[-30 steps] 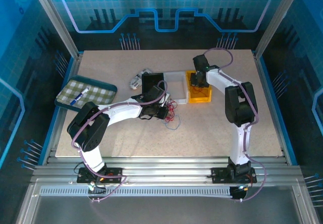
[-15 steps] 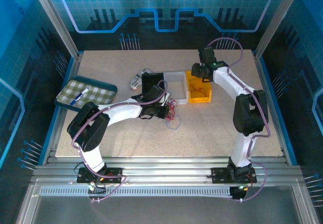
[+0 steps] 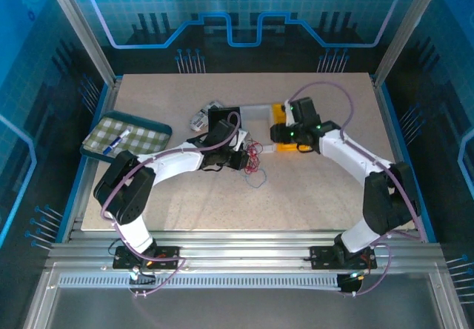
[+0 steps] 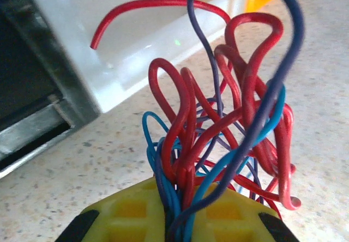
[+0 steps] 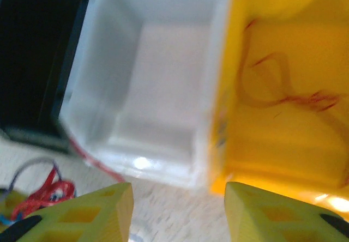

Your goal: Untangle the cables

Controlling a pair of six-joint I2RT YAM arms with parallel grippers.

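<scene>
The cables (image 3: 253, 160) are a tangled bunch of thin red, blue and dark wires on the table in front of the bins. Up close the cables (image 4: 229, 138) rise in loops from between yellow fingers. My left gripper (image 3: 244, 160) is shut on the bunch, clamping it at its base (image 4: 182, 212). A loose blue-grey loop (image 3: 255, 179) trails on the table below. My right gripper (image 3: 276, 133) hangs open over the front rims of the white and yellow bins, its fingers (image 5: 92, 209) apart with nothing between them. A red wire (image 5: 283, 89) lies inside the yellow bin (image 5: 305, 160).
Three bins stand in a row: black (image 3: 223, 118), white (image 3: 259, 112) and yellow (image 3: 280, 111). A green checked tray (image 3: 95, 142) with a pen lies at the left edge. A small grey-white object (image 3: 201, 118) sits to the left of the black bin.
My right arm has swung from above the yellow bin forward and left, up over the bins' front edge near the cables. The left gripper has stayed on the bunch.
</scene>
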